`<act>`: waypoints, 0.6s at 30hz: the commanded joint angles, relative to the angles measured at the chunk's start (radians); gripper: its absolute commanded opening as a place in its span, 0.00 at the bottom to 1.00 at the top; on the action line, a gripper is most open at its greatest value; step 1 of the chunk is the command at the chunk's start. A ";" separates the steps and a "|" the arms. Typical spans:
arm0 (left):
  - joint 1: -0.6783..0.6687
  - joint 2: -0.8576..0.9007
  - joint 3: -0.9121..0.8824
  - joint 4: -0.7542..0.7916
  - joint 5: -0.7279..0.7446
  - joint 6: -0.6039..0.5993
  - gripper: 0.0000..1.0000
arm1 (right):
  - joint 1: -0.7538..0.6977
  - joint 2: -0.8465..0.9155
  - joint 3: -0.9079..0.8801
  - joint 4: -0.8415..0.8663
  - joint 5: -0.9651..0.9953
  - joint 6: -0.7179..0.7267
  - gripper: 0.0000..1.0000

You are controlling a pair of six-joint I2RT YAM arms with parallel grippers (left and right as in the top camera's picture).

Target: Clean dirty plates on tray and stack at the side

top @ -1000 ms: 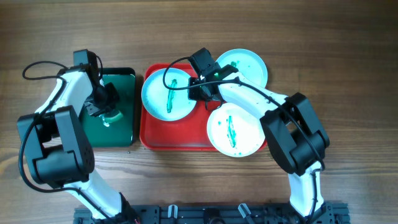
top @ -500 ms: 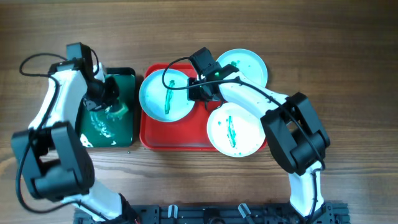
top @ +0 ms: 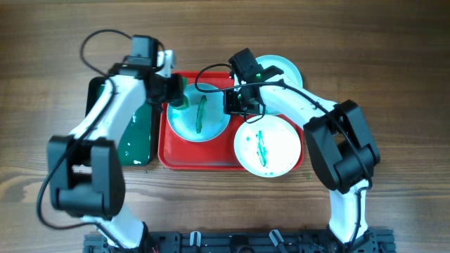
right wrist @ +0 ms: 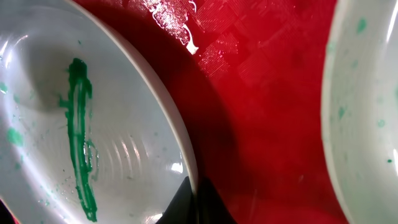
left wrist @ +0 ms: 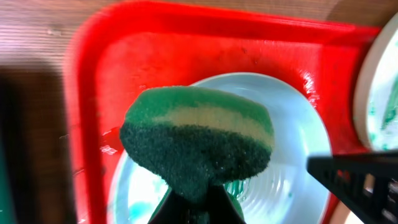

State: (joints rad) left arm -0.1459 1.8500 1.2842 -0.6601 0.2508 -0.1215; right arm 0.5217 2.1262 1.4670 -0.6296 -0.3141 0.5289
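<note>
A pale turquoise dirty plate [top: 204, 121] with a long green streak sits tilted on the left half of the red tray [top: 184, 156]. My right gripper [top: 235, 105] is shut on its right rim; the pinched rim shows in the right wrist view [right wrist: 186, 163]. My left gripper [top: 176, 95] is shut on a green sponge [left wrist: 198, 140] held over the plate's left part [left wrist: 286, 124]. A second streaked plate [top: 267, 147] lies at the tray's right front. A third plate [top: 283, 70] lies at the back right.
A dark green tray [top: 137, 137] with wet smears lies left of the red tray. Both arms reach over the red tray's back half. Bare wooden table surrounds the trays.
My left gripper has lifted the sponge from the dark green tray and swung right, over the plate on the red tray. The right gripper has shifted that plate slightly right.
</note>
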 commanded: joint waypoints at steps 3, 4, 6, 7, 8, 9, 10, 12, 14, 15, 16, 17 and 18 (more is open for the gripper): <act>-0.074 0.115 0.011 0.053 -0.035 -0.021 0.04 | 0.000 -0.010 0.020 0.001 -0.020 -0.021 0.04; -0.084 0.127 0.011 0.056 -0.035 -0.020 0.04 | 0.000 -0.010 0.020 0.004 -0.020 -0.021 0.04; -0.107 0.151 0.011 0.055 -0.035 -0.021 0.04 | 0.000 -0.010 0.020 0.010 -0.020 -0.021 0.04; -0.115 0.156 0.011 0.054 -0.034 -0.021 0.04 | 0.000 -0.010 0.019 0.011 -0.020 -0.020 0.04; -0.123 0.158 0.011 0.051 -0.031 -0.021 0.04 | 0.000 -0.010 0.019 0.012 -0.020 -0.021 0.04; -0.135 0.159 0.011 0.043 -0.024 -0.020 0.04 | 0.000 -0.010 0.019 0.013 -0.020 -0.020 0.04; -0.144 0.159 0.011 0.036 -0.006 -0.013 0.04 | 0.000 -0.010 0.019 0.014 -0.020 -0.021 0.04; -0.161 0.159 0.011 0.011 0.106 0.055 0.04 | 0.000 -0.010 0.019 0.014 -0.020 -0.021 0.04; -0.177 0.159 0.011 -0.045 0.194 0.123 0.04 | -0.001 -0.010 0.019 0.014 -0.020 -0.015 0.04; -0.177 0.159 0.011 -0.060 0.192 0.129 0.04 | -0.005 -0.010 0.019 0.013 -0.020 -0.002 0.04; -0.174 0.159 0.011 -0.071 0.175 0.129 0.04 | -0.011 -0.010 0.019 0.013 -0.026 0.004 0.04; -0.171 0.159 0.011 -0.071 0.157 0.124 0.04 | -0.019 -0.009 0.019 0.013 -0.029 0.014 0.04; -0.163 0.159 0.011 -0.062 0.102 0.086 0.04 | -0.026 -0.009 0.017 0.013 -0.031 0.023 0.04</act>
State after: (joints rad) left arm -0.3168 1.9812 1.2907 -0.7231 0.3626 -0.0448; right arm 0.5186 2.1262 1.4670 -0.6277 -0.3141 0.5232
